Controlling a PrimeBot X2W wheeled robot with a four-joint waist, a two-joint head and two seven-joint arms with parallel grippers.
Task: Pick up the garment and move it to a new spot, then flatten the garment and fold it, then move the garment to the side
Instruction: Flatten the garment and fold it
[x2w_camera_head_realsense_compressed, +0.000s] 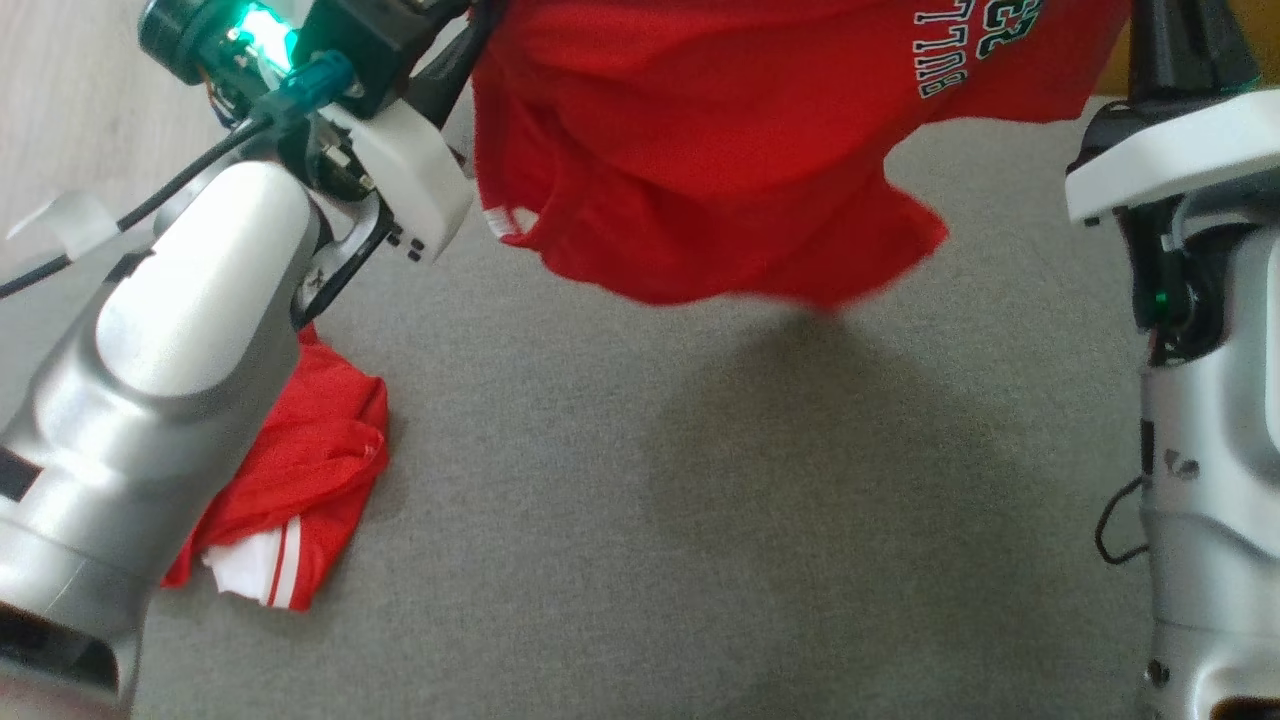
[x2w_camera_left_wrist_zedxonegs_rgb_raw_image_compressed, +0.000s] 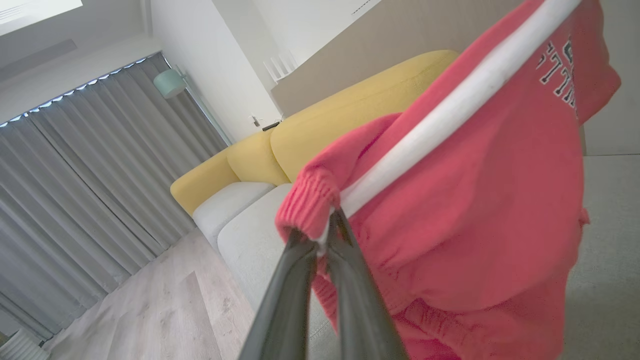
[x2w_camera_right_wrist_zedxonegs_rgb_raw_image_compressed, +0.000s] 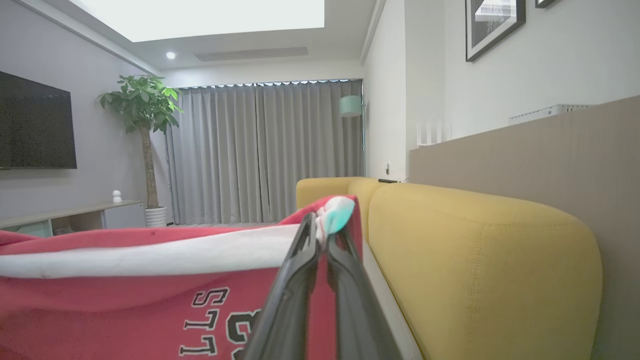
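Red garment (x2w_camera_head_realsense_compressed: 700, 170) hangs stretched above the grey seat (x2w_camera_head_realsense_compressed: 700, 520), left gripper (x2w_camera_left_wrist_zedxonegs_rgb_raw_image_compressed: 324, 235) and right gripper (x2w_camera_right_wrist_zedxonegs_rgb_raw_image_compressed: 320, 237) each clamped on an edge. Lower both evenly, keeping it taut, so it lands flat.

We see the garment (x2w_camera_head_realsense_compressed: 720, 150) in red, with a white band along its edge and dark lettering outlined in white. Second garment (x2w_camera_head_realsense_compressed: 300, 470) also red, white panel with a red stripe. Surface (x2w_camera_head_realsense_compressed: 650, 520) plain grey. Sofa (x2w_camera_right_wrist_zedxonegs_rgb_raw_image_compressed: 480, 250) has a yellow back and pale grey seats. Curtains (x2w_camera_right_wrist_zedxonegs_rgb_raw_image_compressed: 265, 150) grey, lamp (x2w_camera_right_wrist_zedxonegs_rgb_raw_image_compressed: 351, 105) mint.
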